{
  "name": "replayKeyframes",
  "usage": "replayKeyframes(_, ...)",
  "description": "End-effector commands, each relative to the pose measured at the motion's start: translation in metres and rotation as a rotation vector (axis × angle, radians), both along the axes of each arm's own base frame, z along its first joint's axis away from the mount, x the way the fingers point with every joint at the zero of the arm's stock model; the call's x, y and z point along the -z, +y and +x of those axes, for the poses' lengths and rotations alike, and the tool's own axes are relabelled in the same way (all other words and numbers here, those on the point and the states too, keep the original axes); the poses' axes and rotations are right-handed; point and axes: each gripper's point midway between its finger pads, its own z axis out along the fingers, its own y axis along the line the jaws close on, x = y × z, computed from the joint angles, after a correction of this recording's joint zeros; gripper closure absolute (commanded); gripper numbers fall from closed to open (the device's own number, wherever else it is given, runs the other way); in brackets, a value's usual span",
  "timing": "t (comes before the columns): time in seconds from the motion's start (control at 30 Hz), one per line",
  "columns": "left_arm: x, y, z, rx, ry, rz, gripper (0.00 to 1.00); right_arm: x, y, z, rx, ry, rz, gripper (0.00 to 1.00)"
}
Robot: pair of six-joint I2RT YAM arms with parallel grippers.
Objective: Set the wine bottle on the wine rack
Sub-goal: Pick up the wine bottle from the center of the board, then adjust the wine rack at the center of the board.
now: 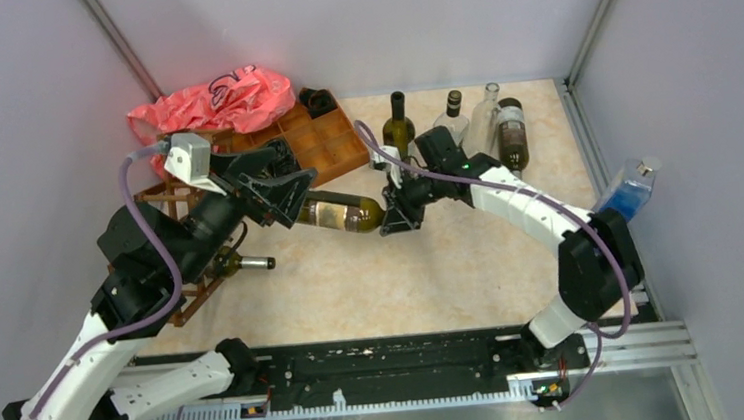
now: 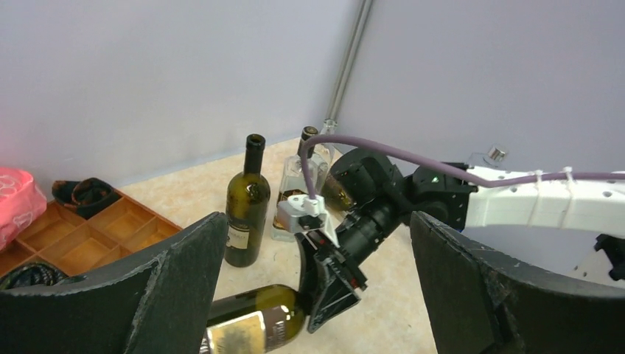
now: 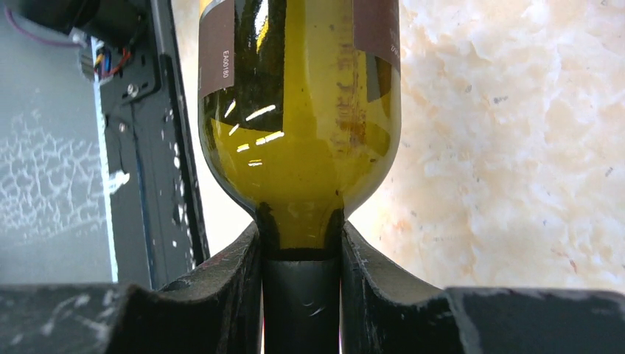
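Note:
The green wine bottle [image 1: 340, 213] with a dark label lies level, held off the table. My right gripper [image 1: 391, 211] is shut on its neck; in the right wrist view the gripper [image 3: 301, 240] clamps the dark neck capsule below the bottle's shoulder [image 3: 298, 133]. My left gripper [image 1: 290, 198] is wide open high above the bottle; in the left wrist view the gripper [image 2: 317, 221] is spread, with the bottle [image 2: 254, 321] low by the left finger [image 2: 177, 273]. The dark brown wine rack [image 1: 168, 198] stands at the left, partly hidden by my left arm.
Another bottle [image 1: 246, 264] lies in the rack's near end. An orange-brown compartmented tray [image 1: 318, 142] and a red plastic bag [image 1: 214, 100] sit at the back left. Several upright bottles [image 1: 399, 123] stand at the back. A blue-filled clear bottle [image 1: 631, 190] leans at the right wall.

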Motion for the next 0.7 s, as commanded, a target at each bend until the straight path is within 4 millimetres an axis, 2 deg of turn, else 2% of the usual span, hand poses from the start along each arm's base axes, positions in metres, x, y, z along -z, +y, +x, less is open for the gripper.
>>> replayKeyframes(0.0, -0.019, 0.025, 0.000, -0.088, 0.025, -0.100, 0.01, -0.059, 0.055, 0.032, 0.021, -0.097, 0.197, 1.00)
replayKeyframes(0.13, -0.016, 0.034, 0.009, -0.159, 0.037, -0.062, 0.01, -0.048, 0.076, 0.037, 0.019, -0.064, 0.174, 1.00)
replayKeyframes(0.33, -0.010, 0.027, 0.024, -0.204, 0.054, 0.028, 0.01, -0.038, 0.108, 0.043, -0.017, -0.046, 0.143, 1.00)
replayKeyframes(0.5, -0.013, 0.025, 0.032, -0.228, 0.038, 0.072, 0.01, -0.027, 0.134, 0.046, -0.035, 0.015, 0.145, 1.00)
replayKeyframes(0.67, -0.008, 0.025, 0.036, -0.248, 0.039, 0.103, 0.02, -0.019, 0.152, 0.049, -0.032, 0.056, 0.159, 1.00)
